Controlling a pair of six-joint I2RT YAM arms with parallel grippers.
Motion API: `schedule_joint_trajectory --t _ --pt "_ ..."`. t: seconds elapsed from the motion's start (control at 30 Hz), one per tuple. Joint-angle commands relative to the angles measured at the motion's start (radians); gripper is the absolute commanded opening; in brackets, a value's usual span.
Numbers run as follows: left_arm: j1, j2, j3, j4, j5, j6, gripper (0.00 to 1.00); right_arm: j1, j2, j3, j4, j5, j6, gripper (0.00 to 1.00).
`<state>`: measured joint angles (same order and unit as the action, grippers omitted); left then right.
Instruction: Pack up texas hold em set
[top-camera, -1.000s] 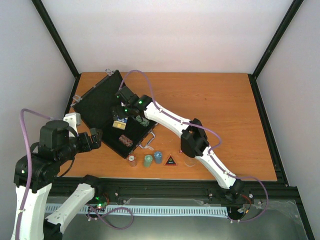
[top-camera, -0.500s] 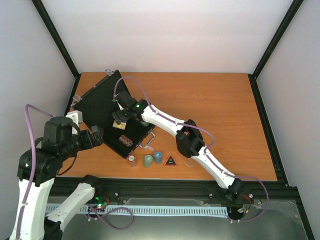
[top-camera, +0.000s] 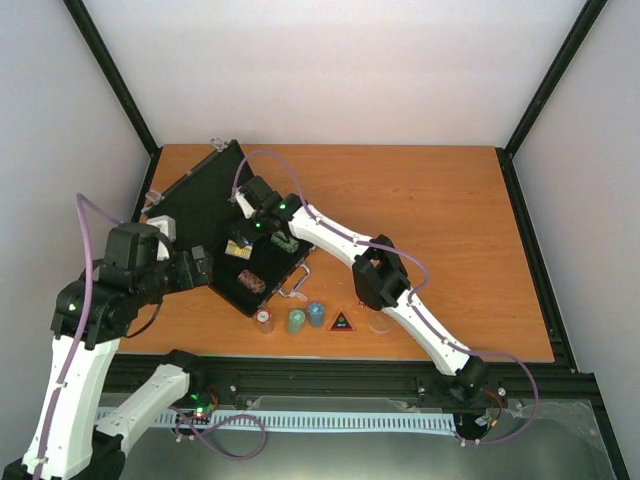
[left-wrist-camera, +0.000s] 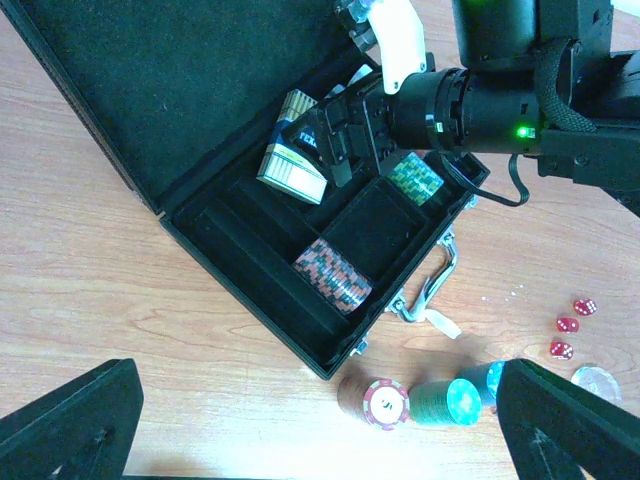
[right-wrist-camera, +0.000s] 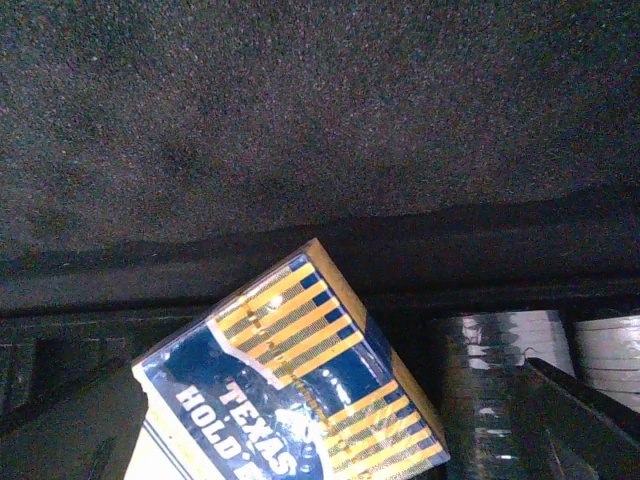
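The black case (top-camera: 200, 205) lies open at the table's left, lid back. In its tray are a red-and-black chip row (left-wrist-camera: 333, 276), a green chip row (left-wrist-camera: 415, 178) and black-and-white chips (right-wrist-camera: 500, 365). A blue and gold card deck (left-wrist-camera: 293, 172) leans tilted in a compartment. My right gripper (right-wrist-camera: 320, 430) hangs open right over that deck (right-wrist-camera: 300, 390), its fingers on either side. My left gripper (left-wrist-camera: 320, 440) stands open above the table by the case's near corner, holding nothing. On the wood stand red (left-wrist-camera: 386, 402), green (left-wrist-camera: 445, 402) and blue (left-wrist-camera: 485, 380) chip stacks.
Red dice (left-wrist-camera: 573, 326) and a clear disc (left-wrist-camera: 597, 378) lie right of the chip stacks. A black triangle (top-camera: 341, 322) sits near the front edge. The case's silver handle (left-wrist-camera: 430, 295) points toward the stacks. The right arm (top-camera: 380, 270) stretches diagonally to the case.
My left arm has sunk a little and edged right. My right wrist has turned and sunk lower over the tray, its jaws staying wide.
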<state>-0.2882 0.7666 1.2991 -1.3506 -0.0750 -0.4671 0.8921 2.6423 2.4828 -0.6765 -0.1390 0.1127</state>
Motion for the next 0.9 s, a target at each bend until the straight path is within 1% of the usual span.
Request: schedule_joint_trajectory --t 0.0,0.13,0.23,0.33,0.43,0.53,0.6,0.73,0.8,0.87 --pt "-0.005 0.01 -0.013 0.052 0.009 0.023 1.0 -0.001 -0.017 -0.004 -0.05 -0.089 -0.014 1.0" --pt "-0.005 0.009 -0.02 0.07 0.013 0.024 1.0 -0.001 -0.073 -0.074 -0.047 -0.166 -0.001 1.0" --pt "-0.005 0.002 -0.026 0.074 0.013 0.024 1.0 -0.001 -0.08 -0.08 -0.08 -0.21 -0.003 1.0" --pt "-0.005 -0.008 -0.031 0.074 0.016 0.018 1.0 -0.002 -0.092 -0.092 -0.112 -0.218 -0.003 1.0" --pt "-0.005 -0.021 -0.034 0.071 0.015 0.013 1.0 -0.001 -0.131 -0.144 -0.085 -0.188 0.006 1.0" --pt "-0.005 -0.03 -0.032 0.061 0.017 0.01 1.0 -0.001 -0.159 -0.146 -0.08 -0.137 0.022 1.0" --pt "-0.005 -0.037 -0.032 0.053 0.017 0.005 1.0 0.001 -0.182 -0.147 -0.079 -0.074 0.037 1.0" --pt "-0.005 -0.057 -0.032 0.041 0.014 -0.009 1.0 0.002 -0.198 -0.126 -0.069 -0.016 0.055 1.0" --pt "-0.005 -0.065 -0.031 0.033 0.012 -0.014 1.0 0.002 -0.182 -0.094 -0.074 -0.002 0.063 1.0" --pt "-0.005 -0.07 -0.031 0.027 0.011 -0.019 1.0 0.002 -0.167 -0.058 -0.097 0.045 0.087 1.0"
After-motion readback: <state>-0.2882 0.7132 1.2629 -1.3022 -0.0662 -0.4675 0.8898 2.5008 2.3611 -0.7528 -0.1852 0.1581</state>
